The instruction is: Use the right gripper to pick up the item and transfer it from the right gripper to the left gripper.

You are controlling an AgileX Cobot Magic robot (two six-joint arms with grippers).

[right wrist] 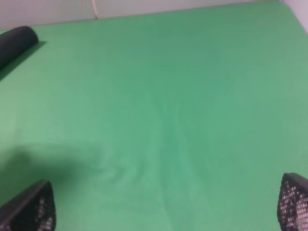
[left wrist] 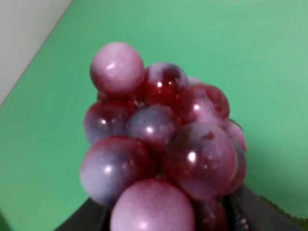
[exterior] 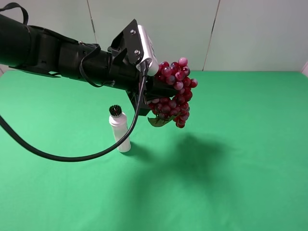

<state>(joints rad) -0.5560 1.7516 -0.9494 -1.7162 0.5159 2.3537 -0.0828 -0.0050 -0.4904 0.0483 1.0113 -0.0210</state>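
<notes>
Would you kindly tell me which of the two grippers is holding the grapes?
The left gripper, the one with the thick looping cable, is shut on the bunch of artificial grapes; the right gripper stands open, holding nothing.

High camera looks down across the green table (exterior: 250, 183) toward the pale wall (exterior: 163, 29). Left wrist camera sits very close to the grape bunch (left wrist: 159, 144), also in the high view. Right wrist camera looks obliquely over the same table.

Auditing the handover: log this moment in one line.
left gripper: shut on grape bunch, aloft | right gripper: open, empty | brush-cap bottle: upright on green table
</notes>
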